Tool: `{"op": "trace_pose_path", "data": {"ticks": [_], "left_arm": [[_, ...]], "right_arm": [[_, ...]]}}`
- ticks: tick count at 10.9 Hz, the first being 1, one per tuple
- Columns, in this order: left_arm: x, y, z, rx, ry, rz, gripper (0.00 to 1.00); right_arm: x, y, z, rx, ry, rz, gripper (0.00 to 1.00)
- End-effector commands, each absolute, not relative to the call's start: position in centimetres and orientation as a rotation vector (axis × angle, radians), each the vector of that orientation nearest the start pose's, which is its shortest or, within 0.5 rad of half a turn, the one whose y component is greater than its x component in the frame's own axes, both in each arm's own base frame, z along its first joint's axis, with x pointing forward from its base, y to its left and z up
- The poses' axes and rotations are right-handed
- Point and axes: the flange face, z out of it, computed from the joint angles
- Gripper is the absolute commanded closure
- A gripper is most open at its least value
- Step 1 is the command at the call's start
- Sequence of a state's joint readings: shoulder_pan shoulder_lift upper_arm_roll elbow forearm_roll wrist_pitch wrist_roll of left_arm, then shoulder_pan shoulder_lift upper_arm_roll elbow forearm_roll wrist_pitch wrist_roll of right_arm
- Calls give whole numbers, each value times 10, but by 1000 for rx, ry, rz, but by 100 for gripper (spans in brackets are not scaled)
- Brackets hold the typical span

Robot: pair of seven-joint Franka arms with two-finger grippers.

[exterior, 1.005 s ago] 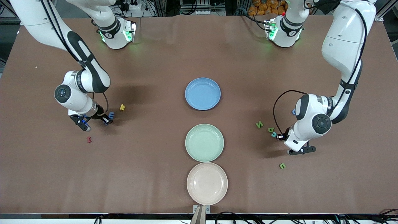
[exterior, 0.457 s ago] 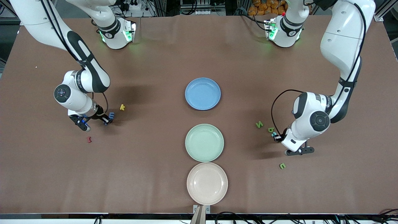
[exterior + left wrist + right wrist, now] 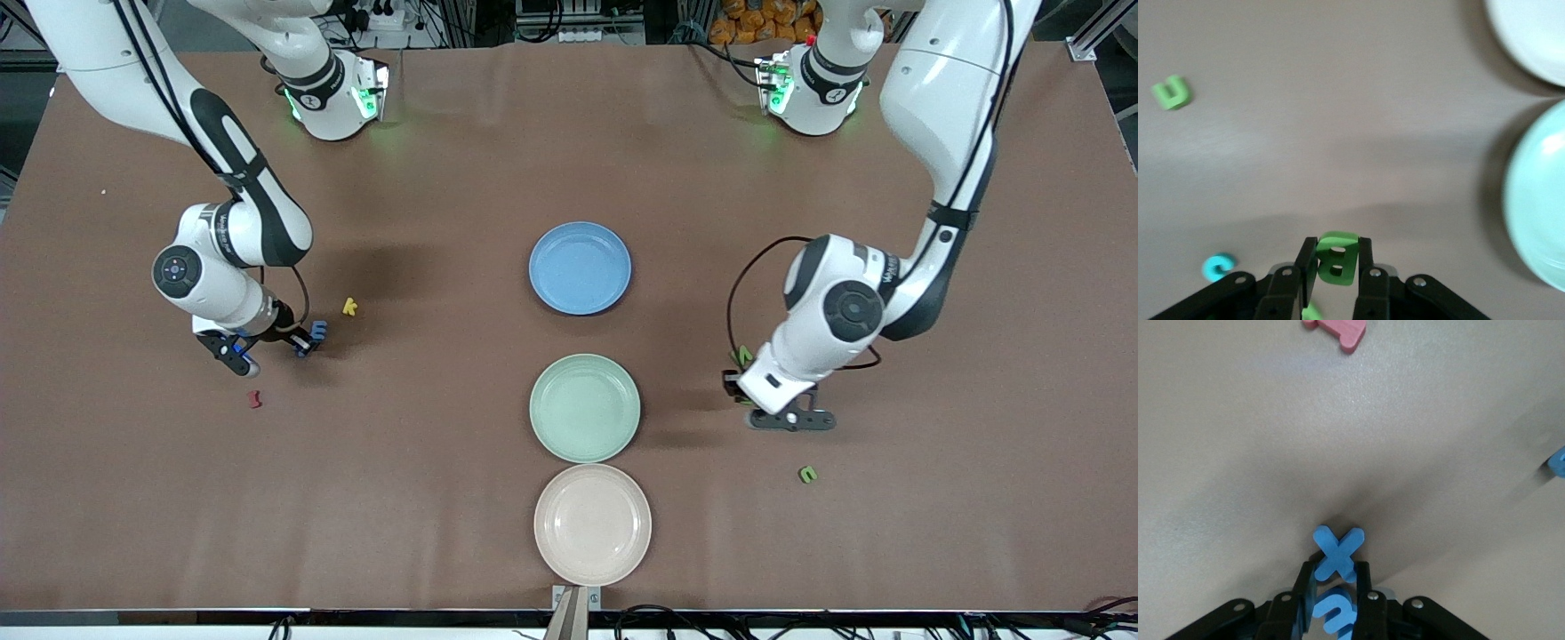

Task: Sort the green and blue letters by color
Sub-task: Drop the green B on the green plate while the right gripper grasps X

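Note:
My left gripper (image 3: 1336, 248) is shut on a green letter B (image 3: 1336, 261) and holds it above the table beside the green plate (image 3: 1538, 200); in the front view the gripper (image 3: 734, 384) is toward the left arm's end from that plate (image 3: 584, 407). A green u (image 3: 1171, 92), a cyan c (image 3: 1218, 267) and another green letter (image 3: 741, 356) lie on the table near it. My right gripper (image 3: 1336, 570) is shut on a blue x (image 3: 1337, 553) beside a blue m (image 3: 1335, 613), low at the table (image 3: 308, 341). The blue plate (image 3: 580, 268) is empty.
A yellow k (image 3: 350, 307) lies close to the right gripper. A dark red letter (image 3: 255, 399) lies nearer the front camera. A pale pink plate (image 3: 592, 524) stands nearest the front camera. Another blue letter (image 3: 1558, 461) shows at the edge of the right wrist view.
My left gripper has carried the green B off the letter cluster toward the green plate. The right gripper has hardly moved.

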State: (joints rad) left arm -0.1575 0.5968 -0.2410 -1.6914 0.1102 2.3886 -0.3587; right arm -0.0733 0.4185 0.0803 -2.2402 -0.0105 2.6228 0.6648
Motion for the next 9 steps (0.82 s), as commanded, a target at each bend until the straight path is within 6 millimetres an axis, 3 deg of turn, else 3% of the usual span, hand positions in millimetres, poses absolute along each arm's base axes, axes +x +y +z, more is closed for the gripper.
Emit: {"op": "trace_pose_path", "data": {"ticks": [1, 3, 5, 8, 9], "left_arm": [[635, -328, 280, -3241, 238, -236, 100], [630, -370, 277, -3277, 293, -329, 100], [615, -405, 256, -3295, 379, -405, 100], [596, -444, 220, -3338, 327, -407, 100], [589, -453, 214, -3343, 305, -392, 74]], "right_arm": [[554, 4, 189, -2985, 988, 89, 88], [559, 3, 201, -2990, 993, 107, 88], [562, 7, 226, -2991, 982, 84, 88], [559, 55, 257, -3020, 894, 101, 88], [555, 84, 260, -3043, 831, 110, 88]]}}
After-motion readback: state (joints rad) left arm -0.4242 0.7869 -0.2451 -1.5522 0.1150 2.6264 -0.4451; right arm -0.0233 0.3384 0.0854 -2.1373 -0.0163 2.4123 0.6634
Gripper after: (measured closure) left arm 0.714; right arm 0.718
